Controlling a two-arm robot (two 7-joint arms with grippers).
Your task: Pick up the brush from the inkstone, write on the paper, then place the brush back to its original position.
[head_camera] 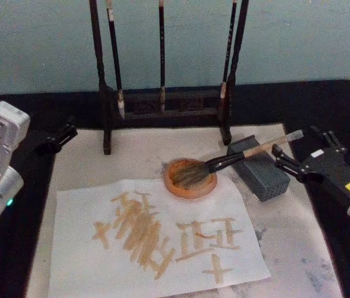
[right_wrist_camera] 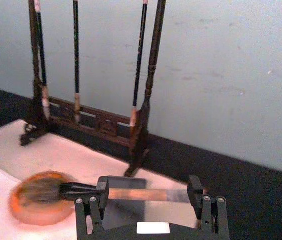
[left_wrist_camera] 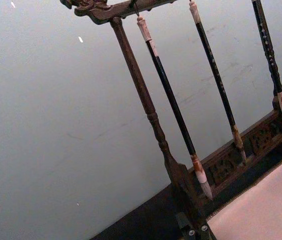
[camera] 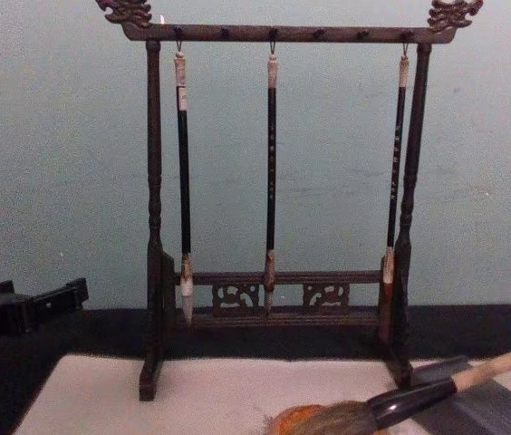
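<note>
Right gripper [head_camera: 287, 150], right-middle of frame, is released, fingers astride the handle of the brush [head_camera: 224, 162], which lies centre-right, bristles in orange dish [head_camera: 209, 186], handle on grey block [head_camera: 263, 178]; paper [head_camera: 76, 248] at lower centre bears strokes, so writing and return look done; left gripper [head_camera: 60, 138] idle far left.

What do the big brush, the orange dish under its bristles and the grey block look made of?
The brush: tan handle, likely wood or bamboo; shiny black collar, maybe lacquer or plastic; bushy hair bristles. The orange dish: smooth rim, perhaps ceramic or stone. The grey block: matte, speckled, possibly stone.
</note>
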